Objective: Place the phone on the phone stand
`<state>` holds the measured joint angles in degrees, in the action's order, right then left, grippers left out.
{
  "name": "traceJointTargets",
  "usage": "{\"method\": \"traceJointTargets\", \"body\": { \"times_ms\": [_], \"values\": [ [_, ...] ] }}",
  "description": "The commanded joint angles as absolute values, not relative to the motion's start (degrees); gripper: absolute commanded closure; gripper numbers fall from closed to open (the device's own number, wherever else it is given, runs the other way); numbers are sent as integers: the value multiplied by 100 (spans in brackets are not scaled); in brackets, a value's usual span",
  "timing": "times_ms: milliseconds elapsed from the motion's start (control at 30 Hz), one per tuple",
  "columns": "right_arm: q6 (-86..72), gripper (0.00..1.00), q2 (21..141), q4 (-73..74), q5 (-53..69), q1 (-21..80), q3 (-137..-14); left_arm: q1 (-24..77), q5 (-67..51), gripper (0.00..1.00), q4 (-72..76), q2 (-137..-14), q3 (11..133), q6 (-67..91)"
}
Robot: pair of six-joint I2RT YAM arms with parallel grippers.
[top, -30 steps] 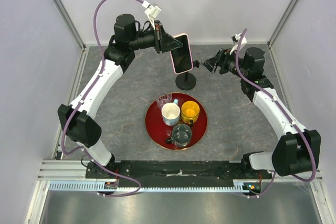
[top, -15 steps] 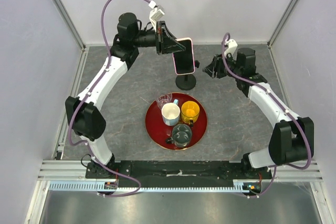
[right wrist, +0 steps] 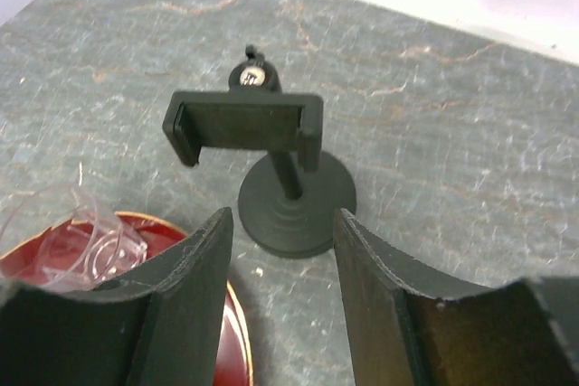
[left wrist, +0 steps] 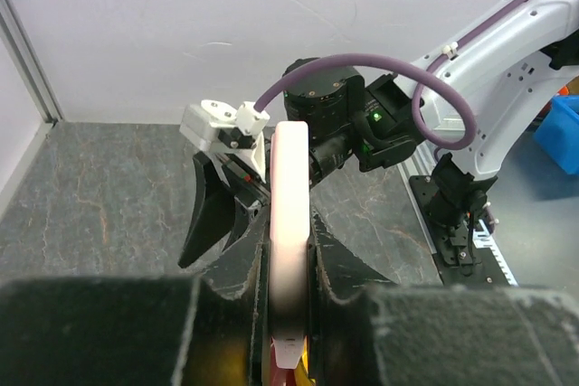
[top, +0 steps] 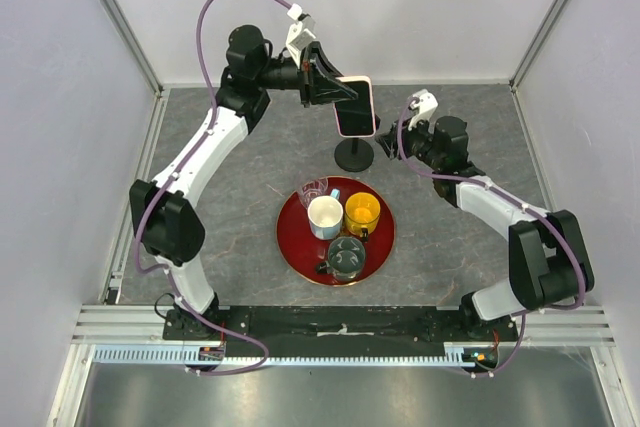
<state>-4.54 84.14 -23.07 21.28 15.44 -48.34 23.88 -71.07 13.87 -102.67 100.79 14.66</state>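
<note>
My left gripper (top: 335, 92) is shut on the phone (top: 355, 107), a black screen in a pale pink case, and holds it in the air just above the phone stand (top: 353, 155). In the left wrist view the phone (left wrist: 291, 214) shows edge-on, clamped between the fingers (left wrist: 244, 264). My right gripper (top: 392, 142) stands open just right of the stand. From the right wrist the phone stand (right wrist: 297, 196) shows its round base, post and empty clamp bracket (right wrist: 242, 124), just ahead of the right gripper (right wrist: 282, 216).
A red round tray (top: 290, 247) lies in front of the stand with a white cup (top: 325, 215), a yellow cup (top: 362, 212), a clear glass (top: 313, 190) and a dark glass (top: 347, 257). The tray's rim (right wrist: 237, 332) runs under my right gripper's left finger.
The left arm has barely moved, still holding the phone over the stand. The right arm has swung left toward the stand and its jaws have narrowed somewhat.
</note>
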Motion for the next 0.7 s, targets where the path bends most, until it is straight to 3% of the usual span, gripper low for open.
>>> {"method": "traceJointTargets", "body": {
  "times_ms": [0, 667],
  "values": [
    [-343, 44, 8674, -3427, 1653, 1600, -4816, 2391, -7137, 98, 1574, -10432, 10397, 1335],
    [-272, 53, 9387, -3674, 1617, 1670, -5396, 2391, -6425, 98, 879, -10099, 10064, 686]
  ]
}}
